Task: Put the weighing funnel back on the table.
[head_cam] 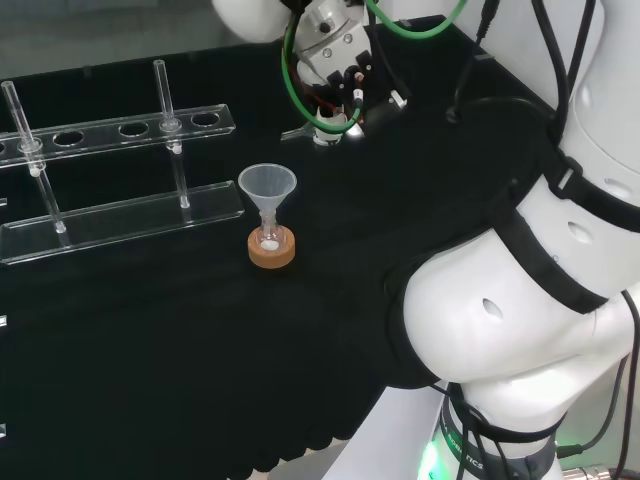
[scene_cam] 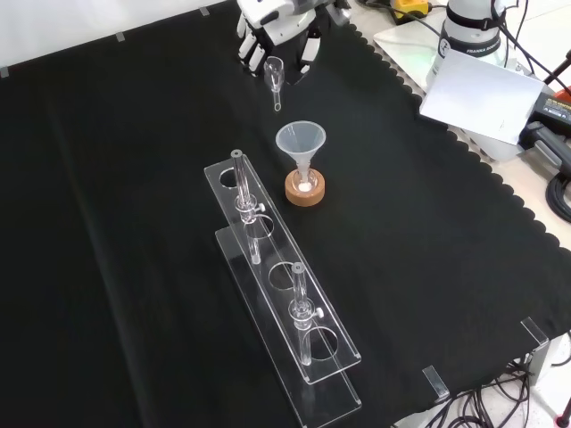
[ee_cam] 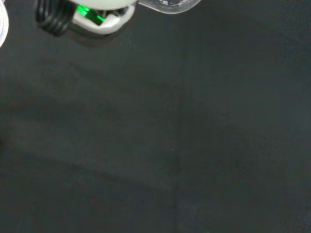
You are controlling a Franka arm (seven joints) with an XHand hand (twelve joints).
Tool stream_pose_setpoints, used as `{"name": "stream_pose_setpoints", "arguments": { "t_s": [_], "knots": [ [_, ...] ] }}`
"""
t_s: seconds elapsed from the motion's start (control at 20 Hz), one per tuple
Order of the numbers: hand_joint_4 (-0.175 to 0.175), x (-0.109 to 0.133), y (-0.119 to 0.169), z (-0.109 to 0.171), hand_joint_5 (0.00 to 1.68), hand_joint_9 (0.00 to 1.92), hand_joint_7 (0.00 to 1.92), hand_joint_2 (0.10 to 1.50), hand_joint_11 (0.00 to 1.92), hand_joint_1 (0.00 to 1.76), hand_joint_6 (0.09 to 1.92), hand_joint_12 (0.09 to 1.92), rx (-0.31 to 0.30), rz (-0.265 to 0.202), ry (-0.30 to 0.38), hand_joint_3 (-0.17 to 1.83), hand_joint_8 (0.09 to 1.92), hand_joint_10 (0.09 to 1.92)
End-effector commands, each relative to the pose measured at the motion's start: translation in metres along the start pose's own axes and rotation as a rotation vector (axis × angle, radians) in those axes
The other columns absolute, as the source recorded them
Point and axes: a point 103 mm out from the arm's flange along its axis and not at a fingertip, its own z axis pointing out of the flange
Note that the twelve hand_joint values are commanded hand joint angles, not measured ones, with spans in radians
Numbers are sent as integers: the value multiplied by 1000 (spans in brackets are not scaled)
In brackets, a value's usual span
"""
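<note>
The weighing funnel (scene_cam: pixel 274 78), a small clear scoop with a short stem, hangs at the far end of the cloth in the front view, its stem pointing toward the big funnel. The black and white hand (scene_cam: pixel 278 34) has its fingers curled round the scoop's wide end. In the head view the hand (head_cam: pixel 338 62) is at the top centre, with the weighing funnel (head_cam: pixel 318 133) below it well above the cloth. A clear edge of the weighing funnel (ee_cam: pixel 170 5) shows in the wrist view over bare black cloth. The hand is behind the big funnel in the front view.
The big funnel (scene_cam: pixel 301 141) stands in a small flask on a cork ring (scene_cam: pixel 303 189), close in front of the hand. A clear test-tube rack (scene_cam: pixel 278 294) with two tubes runs toward the front edge. A white sheet (scene_cam: pixel 482 85) lies off the cloth's right edge.
</note>
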Motion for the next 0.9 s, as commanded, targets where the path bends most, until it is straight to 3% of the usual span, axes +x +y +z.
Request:
{"name": "stream_pose_setpoints", "arguments": {
  "t_s": [0.05,0.7,0.9],
  "knots": [
    [175,-10,3,5,1274,1323,798,735,1077,1109,615,859,-8,11,101,509,672,95],
    [175,-17,29,15,1273,1326,797,735,1078,1109,617,857,-64,9,217,510,673,93],
    [175,-17,49,24,1272,1326,797,735,1077,1109,618,857,-46,7,225,510,674,93]
  ]
}}
